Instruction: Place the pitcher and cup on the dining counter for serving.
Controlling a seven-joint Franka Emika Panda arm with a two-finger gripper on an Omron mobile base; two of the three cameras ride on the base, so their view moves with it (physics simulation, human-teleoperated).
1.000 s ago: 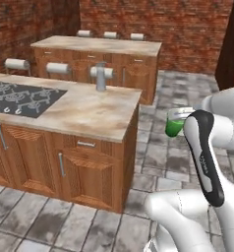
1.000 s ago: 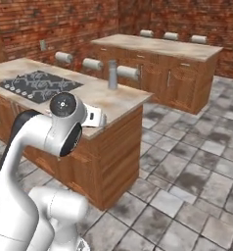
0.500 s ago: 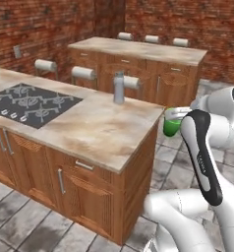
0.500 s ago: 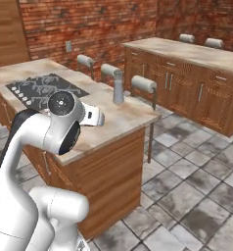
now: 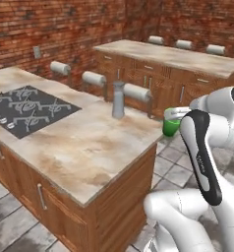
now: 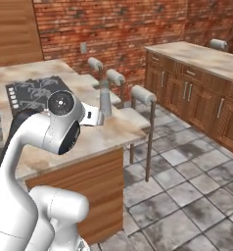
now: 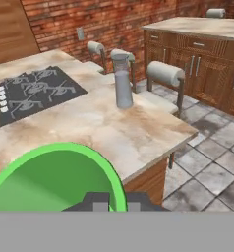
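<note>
In the left base view the black cooktop (image 5: 28,109) sits at 9 o'clock on the dining counter (image 5: 89,147). The pitcher (image 5: 118,100) stands upright near its far edge. At 3 o'clock, off the counter, the gripper (image 5: 174,114) is clamped on the cup (image 5: 170,127).
</note>
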